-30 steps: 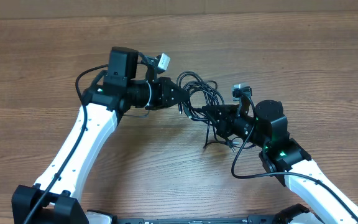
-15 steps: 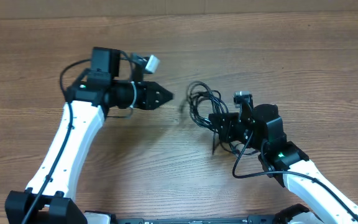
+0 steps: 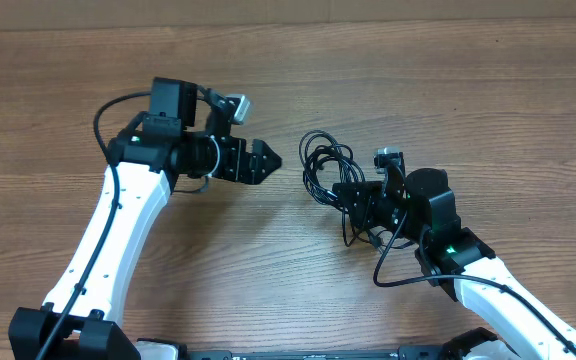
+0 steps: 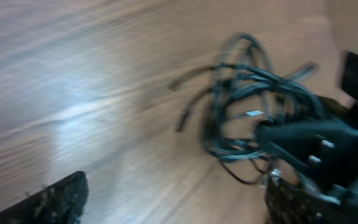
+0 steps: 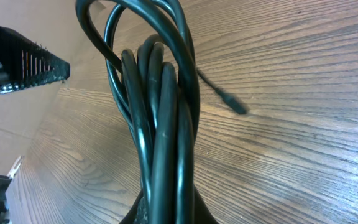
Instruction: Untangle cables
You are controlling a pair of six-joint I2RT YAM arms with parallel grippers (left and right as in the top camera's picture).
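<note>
Clamping the cables (image 3: 324, 163), the right pincer (image 3: 348, 193) faces the splayed left pincer (image 3: 268, 161).

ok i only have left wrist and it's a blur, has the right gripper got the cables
observer: yes, right wrist shows the right gripper shut on the cables, strands bunched together.
operator: and where's my left
observer: overhead, the left gripper is open and apart from the bundle, with bare table between.
operator: any loose end
observer: right wrist shows one plug end hanging free in the air beside the bundle.
</note>
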